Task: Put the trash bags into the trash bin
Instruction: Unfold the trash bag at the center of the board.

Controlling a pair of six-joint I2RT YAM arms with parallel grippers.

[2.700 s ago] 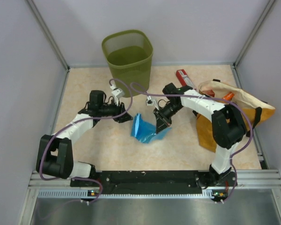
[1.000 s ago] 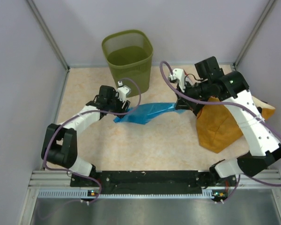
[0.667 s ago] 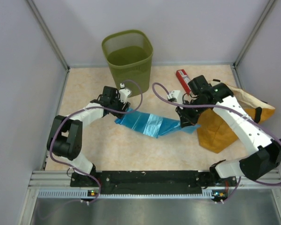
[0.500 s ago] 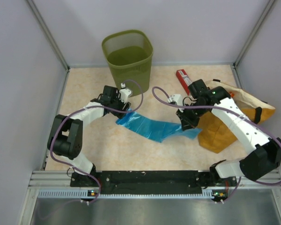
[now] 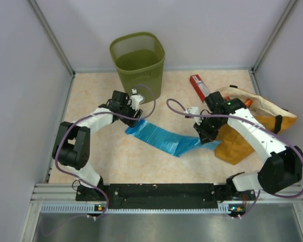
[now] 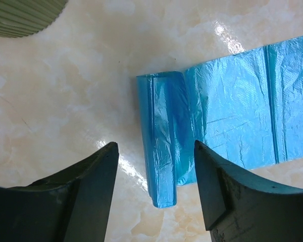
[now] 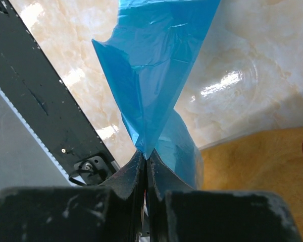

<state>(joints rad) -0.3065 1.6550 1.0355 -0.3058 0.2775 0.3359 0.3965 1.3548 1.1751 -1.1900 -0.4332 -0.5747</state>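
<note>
Trash bags (image 5: pixel 164 140) strip lowered since earlier, now unrolled flat across desk (image 5: pixel 116 156) middle. Right fingers (image 7: pixel 126 181) pinch its right end; left fingers (image 6: pixel 91 186) open, straddling rolled end near trash bin (image 5: pixel 139 63). Nothing binned yet; strip likely needs gathering.

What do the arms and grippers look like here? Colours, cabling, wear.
Left arm and right arm match: white link shells, black joint housings, and a purple cable looping loosely along each. Left gripper has broad black wedge-shaped fingers. Right gripper has black fingers tapering to thin tips, their bodies flecked with pale scuffs.
</note>
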